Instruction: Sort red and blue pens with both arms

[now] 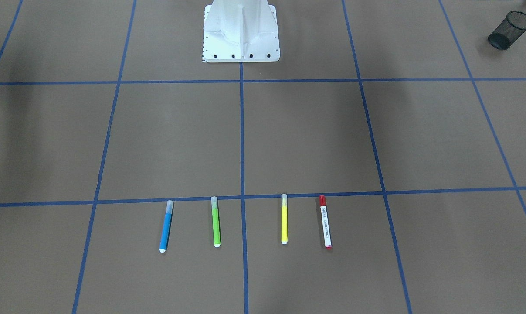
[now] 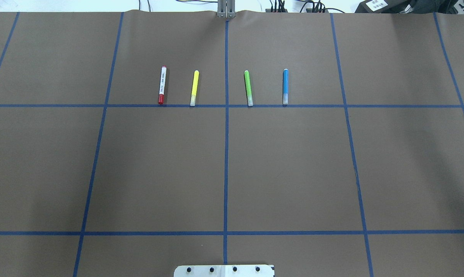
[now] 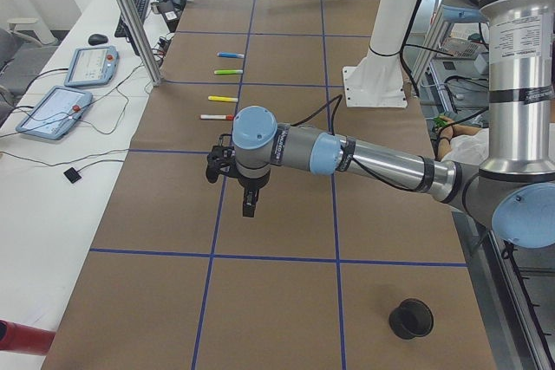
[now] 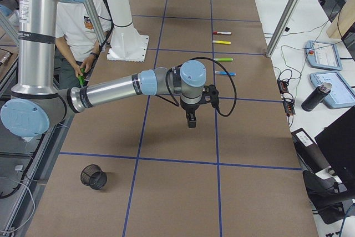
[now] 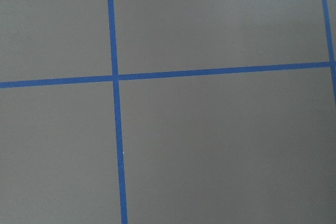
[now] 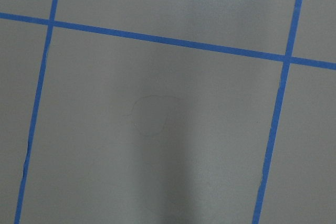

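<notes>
Four abreast: pens lie parallel by a tape line (image 2: 139,105), spaced, likely so each can be gripped singly.
Left gripper (image 3: 249,205): hangs over bare table (image 3: 286,301), well apart from the pens; open or closed, cannot tell.
Red pen (image 2: 162,85): leftmost from overhead, on the left arm (image 3: 373,158) side; barrel print unreadable.
Yellow marker (image 2: 194,87), green marker (image 2: 248,87): middle, not for sorting.
Blue pen (image 2: 285,86): rightmost, right arm (image 4: 111,92) side.
Right gripper (image 4: 191,120): hangs likewise; state cannot tell.

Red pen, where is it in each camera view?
Front-facing: red pen lower, right of centre.
Overhead: pen upper, left of centre.
Left: pen nearest in the row.
Right: pen farthest in the row.
Both wrist views: not in view.
Landmark: yellow marker beside it.
</notes>
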{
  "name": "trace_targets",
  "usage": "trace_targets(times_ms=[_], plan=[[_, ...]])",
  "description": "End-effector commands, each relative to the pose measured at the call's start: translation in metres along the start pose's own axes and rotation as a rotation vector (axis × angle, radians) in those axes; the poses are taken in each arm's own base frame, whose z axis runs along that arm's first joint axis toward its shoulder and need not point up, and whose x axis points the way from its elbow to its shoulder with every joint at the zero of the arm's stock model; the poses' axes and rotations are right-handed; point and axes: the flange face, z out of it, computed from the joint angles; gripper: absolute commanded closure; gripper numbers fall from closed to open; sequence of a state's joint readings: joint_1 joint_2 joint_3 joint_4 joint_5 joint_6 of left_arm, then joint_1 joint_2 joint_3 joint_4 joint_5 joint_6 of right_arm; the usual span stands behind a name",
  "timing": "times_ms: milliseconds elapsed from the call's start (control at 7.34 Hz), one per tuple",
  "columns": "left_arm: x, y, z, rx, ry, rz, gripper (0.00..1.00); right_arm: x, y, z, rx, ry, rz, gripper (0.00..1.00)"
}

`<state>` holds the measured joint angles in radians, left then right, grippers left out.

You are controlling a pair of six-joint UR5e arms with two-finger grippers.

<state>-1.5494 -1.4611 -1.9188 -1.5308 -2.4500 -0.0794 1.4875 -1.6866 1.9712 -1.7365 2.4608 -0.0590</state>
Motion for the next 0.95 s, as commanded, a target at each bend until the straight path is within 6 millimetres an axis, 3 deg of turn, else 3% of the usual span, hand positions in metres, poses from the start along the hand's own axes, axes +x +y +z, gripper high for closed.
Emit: trace_targets(times_ms=[0, 272, 545, 681, 817], plan=[[0.0, 0.002, 0.0, -0.001, 0.001, -0.005, 0.01, -0.009, -0.006, 0.009, -0.004, -0.002, 0.02, 0.0], [-0.001, 0.002, 0.001, -0.002, 0.001, -0.005, 0.0, -0.02, -0.01, 0.025, -0.039, 0.005, 0.014, 0.0], [0.005, -0.003, -0.001, 0.011, 0.0, 0.016, 0.01, -0.022, -0.01, 0.024, -0.036, 0.005, 0.009, 0.0], [0.026, -0.018, 0.006, 0.003, 0.007, 0.065, 0.01, -0.021, -0.01, 0.023, -0.034, 0.006, 0.009, 0.0], [0.062, -0.043, 0.021, -0.02, 0.019, 0.092, 0.02, -0.023, -0.01, 0.022, -0.032, 0.006, 0.006, 0.0]])
